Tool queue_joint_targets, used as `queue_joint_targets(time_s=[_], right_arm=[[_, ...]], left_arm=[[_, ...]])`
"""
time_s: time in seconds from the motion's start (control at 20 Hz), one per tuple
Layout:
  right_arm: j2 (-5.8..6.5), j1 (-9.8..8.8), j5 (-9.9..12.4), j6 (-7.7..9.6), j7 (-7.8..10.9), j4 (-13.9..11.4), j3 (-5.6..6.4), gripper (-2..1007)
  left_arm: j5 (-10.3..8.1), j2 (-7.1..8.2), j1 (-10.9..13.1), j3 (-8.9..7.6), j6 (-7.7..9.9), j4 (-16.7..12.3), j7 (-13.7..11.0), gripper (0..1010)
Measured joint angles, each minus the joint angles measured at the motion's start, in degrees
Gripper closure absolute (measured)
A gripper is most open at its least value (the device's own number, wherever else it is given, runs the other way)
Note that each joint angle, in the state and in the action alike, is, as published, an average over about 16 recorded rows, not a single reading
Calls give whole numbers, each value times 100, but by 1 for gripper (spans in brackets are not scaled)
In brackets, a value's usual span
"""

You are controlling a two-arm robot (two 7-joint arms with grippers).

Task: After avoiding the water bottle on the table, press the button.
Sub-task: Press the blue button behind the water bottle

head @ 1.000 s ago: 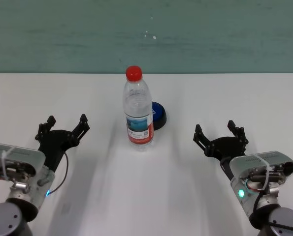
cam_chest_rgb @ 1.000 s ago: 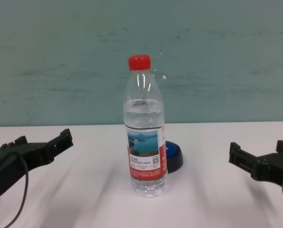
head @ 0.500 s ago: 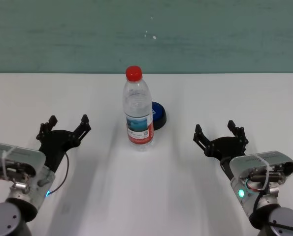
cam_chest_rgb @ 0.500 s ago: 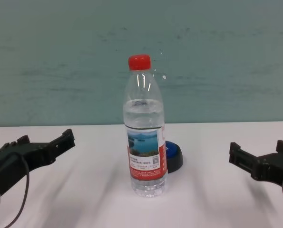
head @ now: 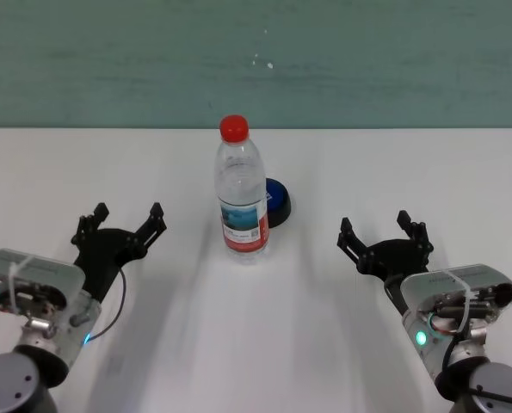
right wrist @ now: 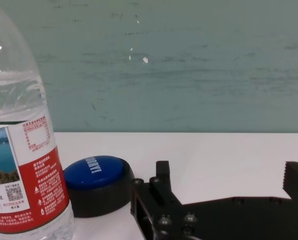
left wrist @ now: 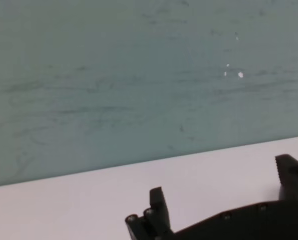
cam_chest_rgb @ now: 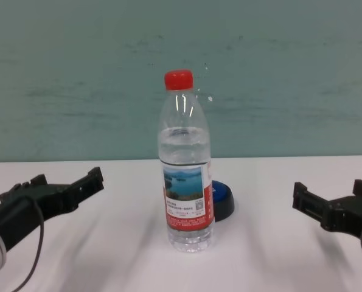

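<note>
Button [head: 277, 201] unpressed behind water bottle [head: 241, 193] mid-table [head: 256, 344]; left pincer [head: 124, 222] and right pincer [head: 383, 232] both released, near edge.

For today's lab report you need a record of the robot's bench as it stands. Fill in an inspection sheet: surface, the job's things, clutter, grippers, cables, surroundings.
Surface: white table, flat and bare in front.
Job's things: water bottle upright at centre, red cap on; blue button on its black base just behind the bottle, toward the robot's right, partly hidden by it in the chest view.
Clutter: nothing seen.
Grippers: left gripper open, low over the table left of the bottle, holding nothing; right gripper open, on the right, holding nothing.
Cables: thin black cable looping beside the left wrist.
Surroundings: teal wall with a few white flecks behind the table.
</note>
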Motion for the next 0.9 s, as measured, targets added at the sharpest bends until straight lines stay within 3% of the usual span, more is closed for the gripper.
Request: queue_joint_targets(time_s=[0.45, 0.9], right_arm=[[0, 0, 0, 0, 0, 0, 0, 1], [0, 0, 0, 0, 0, 0, 0, 1]], left_arm=[[168, -63, 36, -81, 22, -103, -139, 0], [239, 7, 306, -170, 27, -429, -280, 0]])
